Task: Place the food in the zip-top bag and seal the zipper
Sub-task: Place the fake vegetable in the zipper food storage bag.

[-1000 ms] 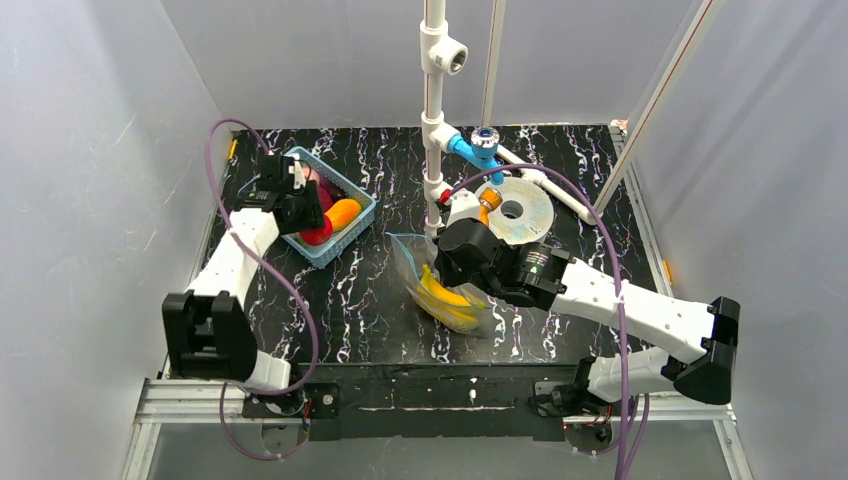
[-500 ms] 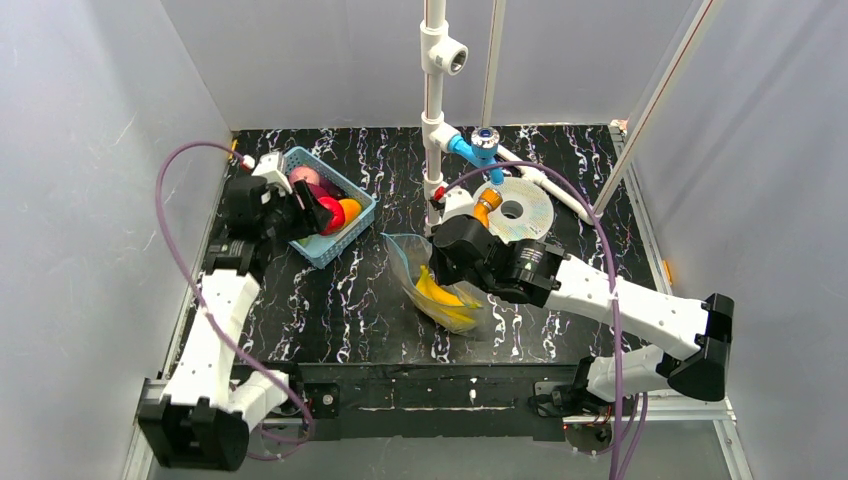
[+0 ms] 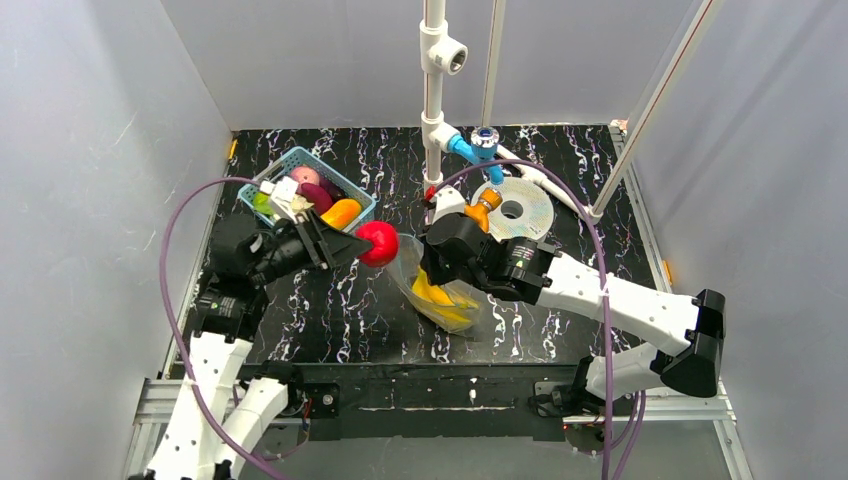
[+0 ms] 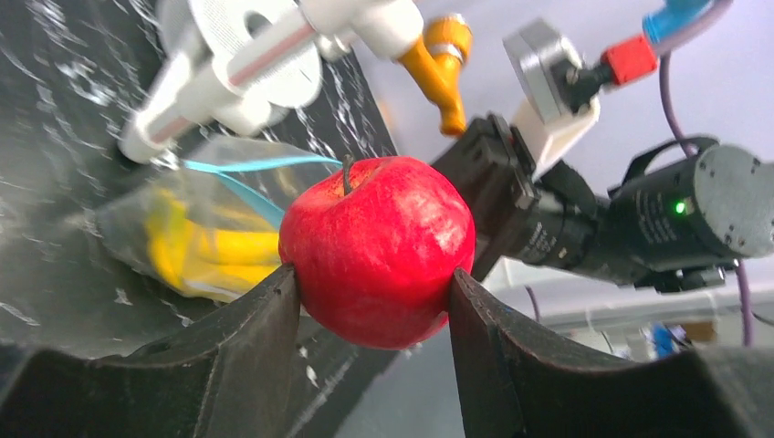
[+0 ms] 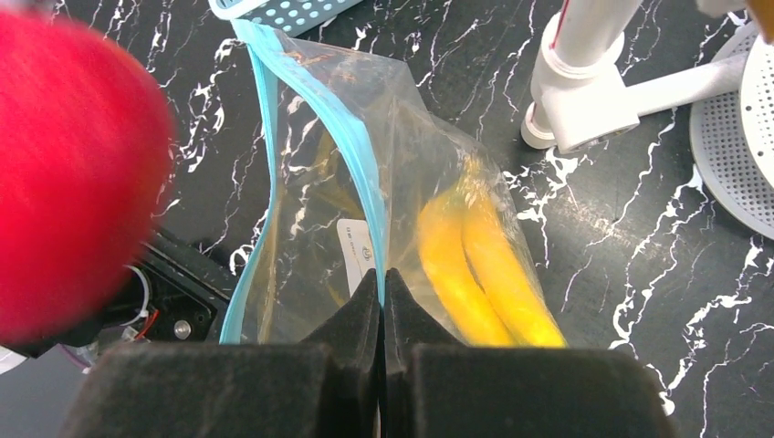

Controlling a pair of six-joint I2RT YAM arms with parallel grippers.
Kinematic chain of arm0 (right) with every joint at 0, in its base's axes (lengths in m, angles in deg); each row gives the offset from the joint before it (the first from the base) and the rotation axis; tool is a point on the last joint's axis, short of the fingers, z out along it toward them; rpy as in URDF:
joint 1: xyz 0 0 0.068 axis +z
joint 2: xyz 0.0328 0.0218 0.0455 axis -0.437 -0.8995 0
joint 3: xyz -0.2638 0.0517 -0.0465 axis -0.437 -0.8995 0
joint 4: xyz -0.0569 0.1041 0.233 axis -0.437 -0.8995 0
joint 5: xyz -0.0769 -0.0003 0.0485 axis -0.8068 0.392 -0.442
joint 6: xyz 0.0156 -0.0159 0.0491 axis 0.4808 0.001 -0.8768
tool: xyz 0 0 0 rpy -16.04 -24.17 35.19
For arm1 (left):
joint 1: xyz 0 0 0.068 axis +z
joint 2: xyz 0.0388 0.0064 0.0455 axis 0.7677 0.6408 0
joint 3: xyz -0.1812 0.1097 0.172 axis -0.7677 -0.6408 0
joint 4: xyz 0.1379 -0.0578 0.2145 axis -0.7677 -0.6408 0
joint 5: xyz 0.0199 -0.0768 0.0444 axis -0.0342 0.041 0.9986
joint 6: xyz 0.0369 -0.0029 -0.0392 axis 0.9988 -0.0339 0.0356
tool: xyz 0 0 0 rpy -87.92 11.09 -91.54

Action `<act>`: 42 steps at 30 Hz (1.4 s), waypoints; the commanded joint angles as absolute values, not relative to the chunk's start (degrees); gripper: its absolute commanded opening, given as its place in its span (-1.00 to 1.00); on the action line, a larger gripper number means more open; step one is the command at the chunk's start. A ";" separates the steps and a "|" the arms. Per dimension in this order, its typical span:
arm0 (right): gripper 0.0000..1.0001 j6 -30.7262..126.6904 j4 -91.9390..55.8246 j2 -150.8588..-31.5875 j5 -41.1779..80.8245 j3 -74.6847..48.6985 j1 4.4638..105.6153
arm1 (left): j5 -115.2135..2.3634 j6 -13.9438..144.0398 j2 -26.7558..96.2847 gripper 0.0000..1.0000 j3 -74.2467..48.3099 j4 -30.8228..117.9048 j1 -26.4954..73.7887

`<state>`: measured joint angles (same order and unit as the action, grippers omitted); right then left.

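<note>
Near the middle of the top view, my left fingers [image 4: 251, 356] pinch a red apple [image 3: 378, 243] from both sides, holding it in the air just left of the zip-top bag [image 3: 450, 305]. On the left wrist camera the apple's stem points up, with the bag behind it. The bag lies on the black marbled bench [image 3: 340, 310] at centre frame. Its mouth gapes toward the upper left and the teal zipper [image 5: 365, 182] is unsealed along that edge. Yellow bananas [image 5: 484, 265] are inside (a white label shows through the plastic too). My right fingers [image 5: 360, 319] are pressed together on the plastic at the zipper edge. At the upper left of the bench I see a blue basket [image 3: 352, 190] with more food in it.
</note>
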<state>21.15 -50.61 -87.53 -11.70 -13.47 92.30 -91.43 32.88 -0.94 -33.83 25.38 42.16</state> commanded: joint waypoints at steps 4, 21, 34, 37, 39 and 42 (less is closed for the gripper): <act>-0.97 21.81 -48.47 -86.88 -10.12 -10.05 92.09 | -83.29 29.59 3.69 -1.00 -35.26 32.40 24.73; -0.97 21.59 -46.91 -84.15 -10.71 -12.57 92.14 | -74.97 33.86 8.57 -0.65 -31.84 16.14 18.68; -0.97 21.55 -47.08 -83.37 -10.76 -13.40 92.09 | -76.99 35.01 4.53 0.59 -29.75 18.24 18.51; -0.97 21.56 -47.13 -83.65 -10.68 -13.07 92.14 | -77.42 35.89 4.85 0.68 -28.36 17.60 18.51; -0.97 21.70 -47.23 -83.79 -10.69 -12.88 92.12 | -76.55 36.51 4.98 0.67 -27.18 16.12 18.51; -0.97 21.99 -47.17 -83.75 -10.91 -12.95 92.09 | -74.11 38.10 4.80 0.68 -24.88 13.46 18.51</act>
